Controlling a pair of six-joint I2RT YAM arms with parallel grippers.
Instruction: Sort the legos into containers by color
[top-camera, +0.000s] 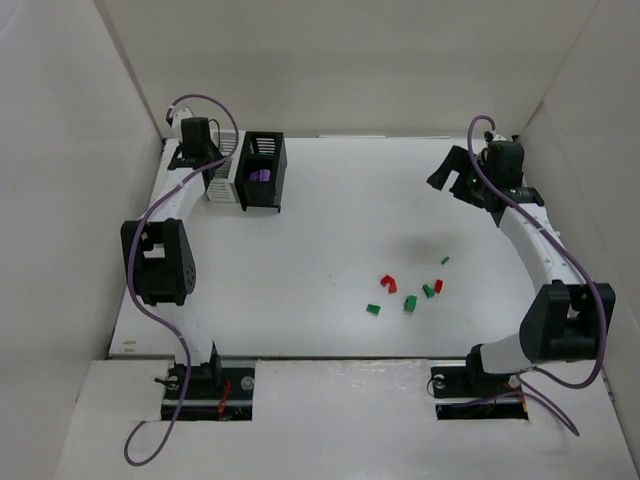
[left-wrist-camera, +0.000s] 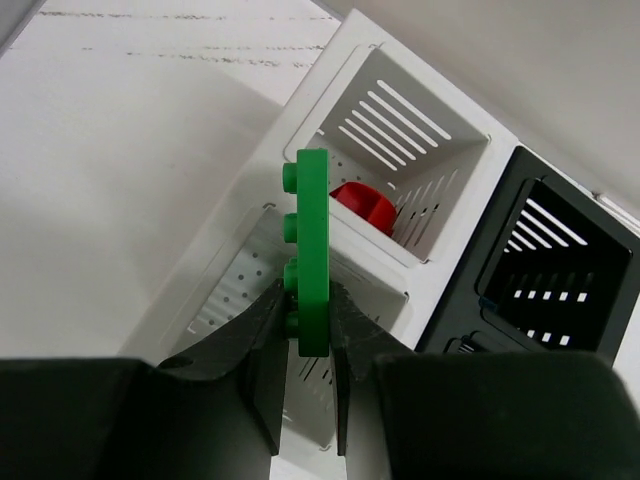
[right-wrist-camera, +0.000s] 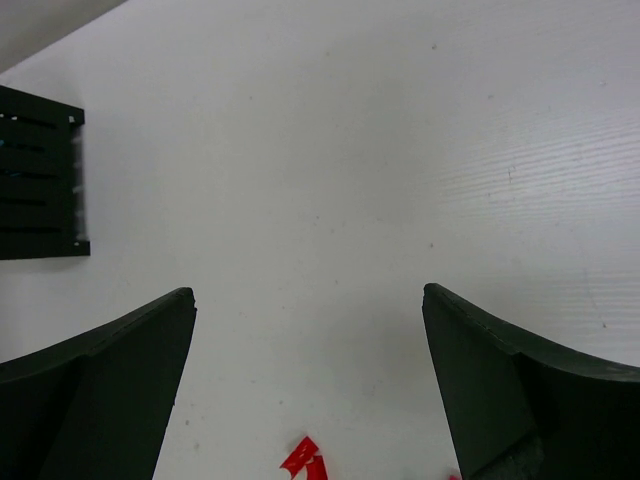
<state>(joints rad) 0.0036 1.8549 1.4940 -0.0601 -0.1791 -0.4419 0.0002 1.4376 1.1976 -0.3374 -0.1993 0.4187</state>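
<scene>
My left gripper (left-wrist-camera: 308, 312) is shut on a flat green lego (left-wrist-camera: 312, 235), held on edge with its studs to the left, over the white container (left-wrist-camera: 440, 125). A red lego (left-wrist-camera: 366, 207) lies in the white compartment just beyond. The black container (left-wrist-camera: 585, 205) adjoins it on the right. From above, the left gripper (top-camera: 205, 150) hangs at the white container (top-camera: 222, 172), and a purple lego (top-camera: 260, 175) lies in the black container (top-camera: 268, 195). My right gripper (top-camera: 450, 177) is open and empty, raised over the table (right-wrist-camera: 310, 300), with a red lego (right-wrist-camera: 303, 460) below it.
Loose legos lie right of centre: red ones (top-camera: 388, 283) (top-camera: 438, 285), green ones (top-camera: 373, 309) (top-camera: 410, 302) (top-camera: 428, 290) and a tiny dark green one (top-camera: 444, 260). The black container's slatted side (right-wrist-camera: 35, 175) shows at the left of the right wrist view. White walls enclose the table.
</scene>
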